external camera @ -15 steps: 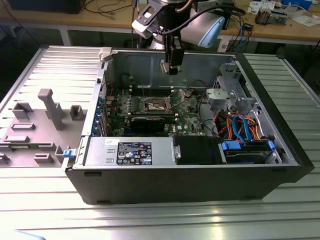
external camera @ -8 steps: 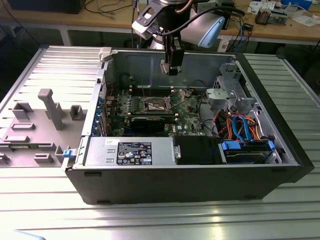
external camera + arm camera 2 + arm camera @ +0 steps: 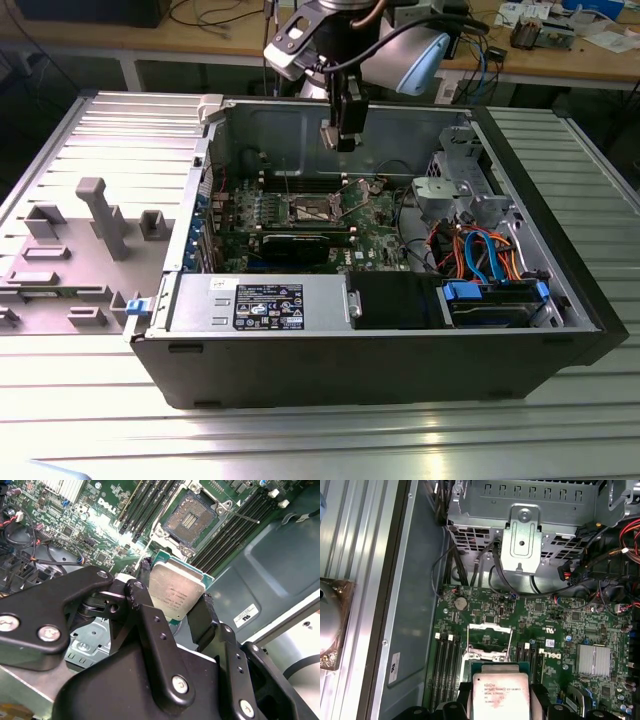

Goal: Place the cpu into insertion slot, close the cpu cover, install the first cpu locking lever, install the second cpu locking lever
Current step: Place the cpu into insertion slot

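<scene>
My gripper [image 3: 342, 138] hangs inside the open computer case, shut on the cpu [image 3: 329, 134]. In both wrist views the cpu [image 3: 176, 591] [image 3: 500, 696] is a silver-grey square chip clamped by its edges between the black fingers [image 3: 202, 617]. The gripper [image 3: 175, 584] holds it above the green motherboard, a short way off the insertion slot [image 3: 192, 519]. The slot [image 3: 308, 209] [image 3: 486, 644] lies open and dark with nothing in it. The cpu cover [image 3: 361, 189] stands tilted up beside the slot. A thin lever rod [image 3: 241, 516] sticks out next to the socket.
The case [image 3: 400, 340] lies on its side on a ribbed metal table. A power supply [image 3: 265, 302] and a drive bay with blue and orange cables [image 3: 490, 265] line its near side. Black memory slots [image 3: 150, 505] flank the socket. A grey fixture [image 3: 95, 215] stands at the exterior view's left.
</scene>
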Robot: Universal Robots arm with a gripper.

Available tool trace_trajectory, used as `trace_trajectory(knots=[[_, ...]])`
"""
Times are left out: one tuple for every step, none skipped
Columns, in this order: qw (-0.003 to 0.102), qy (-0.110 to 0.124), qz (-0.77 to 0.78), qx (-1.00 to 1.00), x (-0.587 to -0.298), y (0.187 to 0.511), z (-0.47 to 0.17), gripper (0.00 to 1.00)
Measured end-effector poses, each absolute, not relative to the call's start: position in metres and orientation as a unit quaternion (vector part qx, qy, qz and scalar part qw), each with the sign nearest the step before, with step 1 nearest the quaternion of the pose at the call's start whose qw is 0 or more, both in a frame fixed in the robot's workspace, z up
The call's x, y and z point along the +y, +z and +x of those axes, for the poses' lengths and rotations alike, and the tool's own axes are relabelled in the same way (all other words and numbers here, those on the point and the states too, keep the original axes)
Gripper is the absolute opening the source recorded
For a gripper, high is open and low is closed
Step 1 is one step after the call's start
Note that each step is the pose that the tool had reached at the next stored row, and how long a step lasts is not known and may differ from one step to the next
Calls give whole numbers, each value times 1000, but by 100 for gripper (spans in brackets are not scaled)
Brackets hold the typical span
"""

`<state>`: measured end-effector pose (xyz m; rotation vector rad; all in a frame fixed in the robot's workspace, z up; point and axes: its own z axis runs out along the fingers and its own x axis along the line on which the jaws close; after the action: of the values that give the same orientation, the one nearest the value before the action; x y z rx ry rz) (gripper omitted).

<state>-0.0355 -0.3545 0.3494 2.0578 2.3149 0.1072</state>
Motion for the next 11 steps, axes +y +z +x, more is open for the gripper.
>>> trace_trajectory(knots=[[21, 35, 664, 747, -354, 349, -35, 55], [21, 35, 664, 747, -354, 349, -35, 55], [21, 35, 664, 747, -354, 349, -35, 55], [21, 35, 664, 747, -354, 349, -35, 55], [21, 35, 664, 747, -354, 348, -35, 55], [21, 35, 664, 747, -354, 348, -35, 55], [21, 35, 664, 747, -354, 348, -35, 55], [21, 35, 664, 747, -354, 348, -35, 55], [21, 35, 664, 747, -354, 348, -35, 55], [21, 35, 664, 747, -354, 347, -35, 55], [21, 35, 664, 747, -354, 347, -35, 55]])
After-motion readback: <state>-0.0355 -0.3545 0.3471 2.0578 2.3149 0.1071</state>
